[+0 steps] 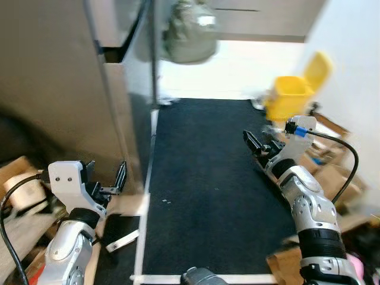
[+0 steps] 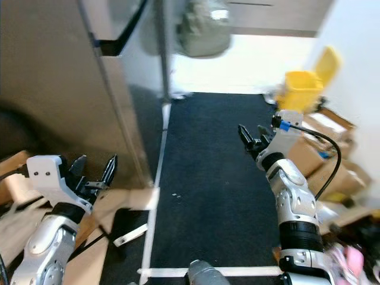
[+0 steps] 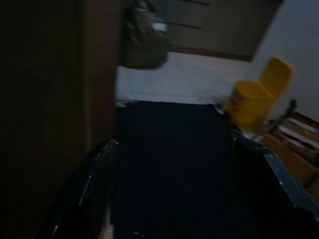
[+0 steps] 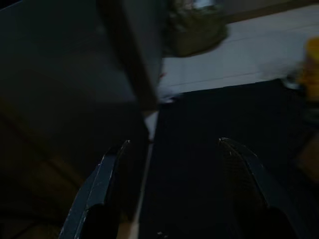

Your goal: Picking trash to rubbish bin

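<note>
Yellow rubbish bin (image 1: 289, 96), lid (image 1: 319, 65) tipped up and back, stands at the far right end of a dark mat (image 1: 208, 190), close to the white wall (image 1: 356, 71). Cardboard boxes (image 2: 323, 151) lie along the wall just nearer than the bin. A grey-green sack (image 1: 190, 32), poss. a filled trash bag (blurred), hangs or sits at the far end beyond the mat, above a pale tiled floor (image 1: 237, 74). A tall grey cabinet (image 1: 65, 89) w/ a steel post (image 1: 154, 53) borders the mat's left edge.

Right hand (image 1: 256, 144): raised over the mat's right side, near the boxes, fingers (image 4: 107, 184) spread wide, nothing between them. Left hand (image 1: 107, 176): low at left, beside the cabinet face, fingers (image 3: 94, 174) likewise wide apart and empty. Both wrist views are dark; mat and bin (image 3: 249, 99) can still be made out past the fingertips. White tape lines (image 1: 142, 225) edge the mat; brown cardboard (image 2: 119, 202) lies on the floor at lower left.
</note>
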You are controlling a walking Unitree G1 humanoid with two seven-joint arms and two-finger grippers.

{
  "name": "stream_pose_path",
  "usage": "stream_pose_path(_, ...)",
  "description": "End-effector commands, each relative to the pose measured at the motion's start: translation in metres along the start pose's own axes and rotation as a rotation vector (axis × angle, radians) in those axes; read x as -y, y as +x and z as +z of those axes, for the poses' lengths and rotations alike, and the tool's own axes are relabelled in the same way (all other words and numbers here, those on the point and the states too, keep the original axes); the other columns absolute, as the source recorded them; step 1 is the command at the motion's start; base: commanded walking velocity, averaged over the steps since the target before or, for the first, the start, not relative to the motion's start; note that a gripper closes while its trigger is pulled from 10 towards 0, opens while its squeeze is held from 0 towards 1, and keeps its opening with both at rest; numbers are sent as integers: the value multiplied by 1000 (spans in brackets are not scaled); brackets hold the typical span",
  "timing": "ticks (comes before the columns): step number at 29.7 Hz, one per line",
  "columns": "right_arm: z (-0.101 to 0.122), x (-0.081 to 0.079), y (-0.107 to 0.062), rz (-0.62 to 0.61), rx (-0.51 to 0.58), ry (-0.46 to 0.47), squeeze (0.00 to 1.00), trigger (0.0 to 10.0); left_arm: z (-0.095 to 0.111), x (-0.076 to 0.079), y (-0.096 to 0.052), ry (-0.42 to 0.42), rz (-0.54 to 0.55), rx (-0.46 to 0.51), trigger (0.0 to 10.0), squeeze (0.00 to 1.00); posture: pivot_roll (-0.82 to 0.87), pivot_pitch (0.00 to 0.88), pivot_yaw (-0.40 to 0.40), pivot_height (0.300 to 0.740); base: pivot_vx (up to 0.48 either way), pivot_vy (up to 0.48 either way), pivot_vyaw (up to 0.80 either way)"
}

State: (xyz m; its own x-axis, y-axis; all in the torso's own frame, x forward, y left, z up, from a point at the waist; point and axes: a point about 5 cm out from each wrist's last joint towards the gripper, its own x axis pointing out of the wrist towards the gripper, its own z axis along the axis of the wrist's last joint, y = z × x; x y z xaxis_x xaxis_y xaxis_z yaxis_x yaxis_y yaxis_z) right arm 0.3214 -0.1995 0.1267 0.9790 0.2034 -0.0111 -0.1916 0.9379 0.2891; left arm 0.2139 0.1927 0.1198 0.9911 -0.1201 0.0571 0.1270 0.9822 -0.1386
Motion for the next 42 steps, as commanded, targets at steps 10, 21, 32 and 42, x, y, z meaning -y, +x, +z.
stream_pose_path(10,-1,2,0,-3,-7,13,0,10000,-1,5,0,-71,-63,-20,10000,0,-53,0,-37,740,0,0,-800)
stream_pose_path(21,-8,3,-16,-17,-62,-67,0,10000,-2,6,-1,-83,-124,-47,10000,0,-46,0,-51,740,0,0,-800)
stream_pose_path(32,-31,-18,-79,-39,-104,-110,0,10000,-6,12,-34,-8,-68,-91,10000,0,-133,0,-7,740,0,0,-800)
stream_pose_path(42,-17,-16,-58,-12,-52,-84,0,10000,1,20,-8,-5,-151,-44,10000,0,-140,0,-12,740,0,0,-800)
